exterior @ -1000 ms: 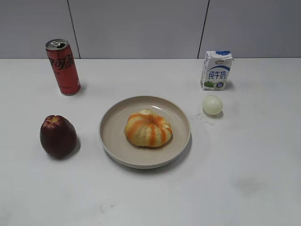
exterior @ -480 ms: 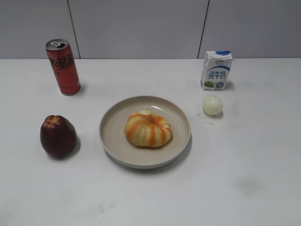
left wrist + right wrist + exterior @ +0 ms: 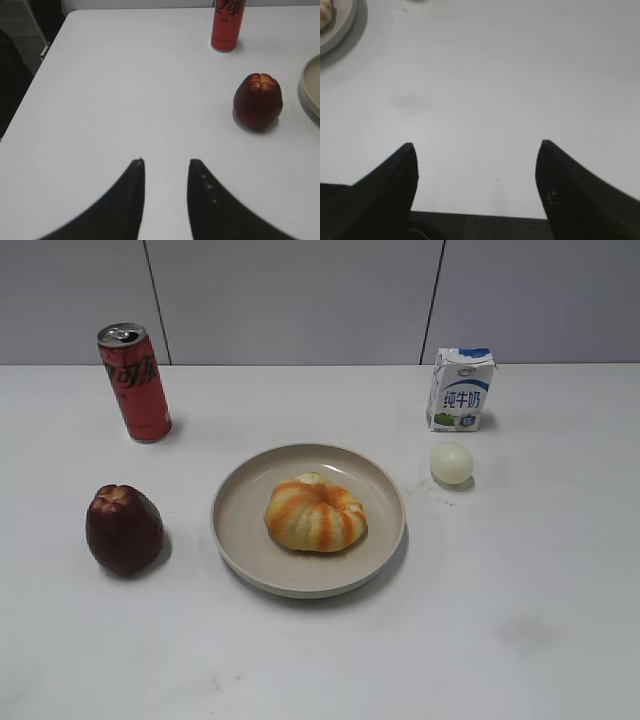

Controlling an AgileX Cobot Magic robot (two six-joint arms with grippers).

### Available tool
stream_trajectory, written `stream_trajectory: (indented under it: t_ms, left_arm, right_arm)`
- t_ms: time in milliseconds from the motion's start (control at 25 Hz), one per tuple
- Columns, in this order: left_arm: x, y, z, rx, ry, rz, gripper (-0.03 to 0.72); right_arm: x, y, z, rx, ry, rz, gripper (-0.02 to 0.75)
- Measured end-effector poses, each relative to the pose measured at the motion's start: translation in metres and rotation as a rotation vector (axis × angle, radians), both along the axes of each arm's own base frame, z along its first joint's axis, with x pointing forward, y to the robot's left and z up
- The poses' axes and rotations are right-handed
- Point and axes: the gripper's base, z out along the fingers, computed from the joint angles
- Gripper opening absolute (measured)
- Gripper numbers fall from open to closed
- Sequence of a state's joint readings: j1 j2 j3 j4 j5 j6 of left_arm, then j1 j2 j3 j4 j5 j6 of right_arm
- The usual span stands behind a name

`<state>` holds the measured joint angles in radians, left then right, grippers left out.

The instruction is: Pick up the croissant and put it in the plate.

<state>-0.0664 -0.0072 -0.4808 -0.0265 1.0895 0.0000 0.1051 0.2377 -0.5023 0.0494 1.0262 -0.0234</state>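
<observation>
Left gripper point(image 3: 165, 165) hovers over bare table, jaws slightly apart, nothing between them. The croissant point(image 3: 315, 514) already sits in the plate point(image 3: 240, 502), well clear of both. Right gripper point(image 3: 477, 155) is spread wide, empty. Task looks done.

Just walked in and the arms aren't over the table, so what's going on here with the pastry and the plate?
Nothing is being handled right now. The croissant already sits in the middle of the plate, so the job looks done. The left pincer hovers over bare table near the apple, its fingers a little apart and empty. The right pincer is wide open over bare table, the plate's edge just in its view.
</observation>
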Motion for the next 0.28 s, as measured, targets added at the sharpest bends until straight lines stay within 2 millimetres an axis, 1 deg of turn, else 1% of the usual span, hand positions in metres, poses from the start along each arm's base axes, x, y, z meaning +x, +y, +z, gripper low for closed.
stream_trajectory:
  t_ms: [280]
  left_arm:
    - [0.000,0.000,0.000,0.000,0.000,0.000,0.232]
  right_arm:
    - [-0.027,-0.003,0.003,0.017,-0.172,0.001,0.553]
